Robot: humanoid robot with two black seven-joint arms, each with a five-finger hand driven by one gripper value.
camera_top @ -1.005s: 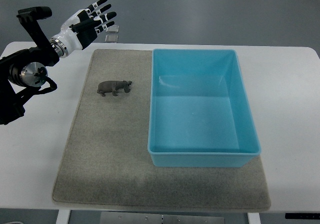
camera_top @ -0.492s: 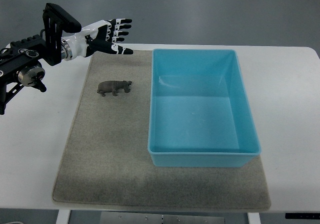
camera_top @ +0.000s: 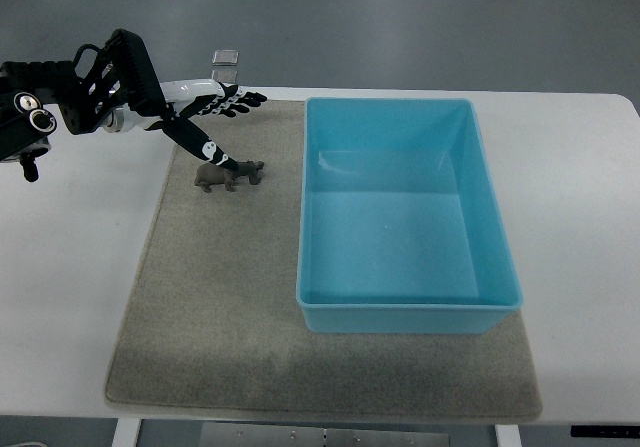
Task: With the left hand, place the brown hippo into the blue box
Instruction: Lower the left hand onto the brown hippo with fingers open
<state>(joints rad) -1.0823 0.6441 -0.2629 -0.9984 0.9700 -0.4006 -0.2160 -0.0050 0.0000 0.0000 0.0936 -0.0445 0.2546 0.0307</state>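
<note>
the hippo (camera_top: pixel 229 175) stands upright on the grey mat (camera_top: pixel 210 307), left of the box (camera_top: pixel 400 217) and level with the box's far half, a strip of bare mat between them; its head points toward the box. the box sits on the right part of the mat, long side running away from the robot, nothing inside it. the left hand (camera_top: pixel 205 117) reaches in over the mat's far left corner, left of the box, fingers (camera_top: pixel 238 102) spread and stretched toward the box's far left corner, thumb (camera_top: pixel 200 144) angled down so its tip overlaps the hippo's back in this view; whether it touches, i cannot tell. the hand holds nothing. mat and box rest on a white table (camera_top: pixel 70 267).
</note>
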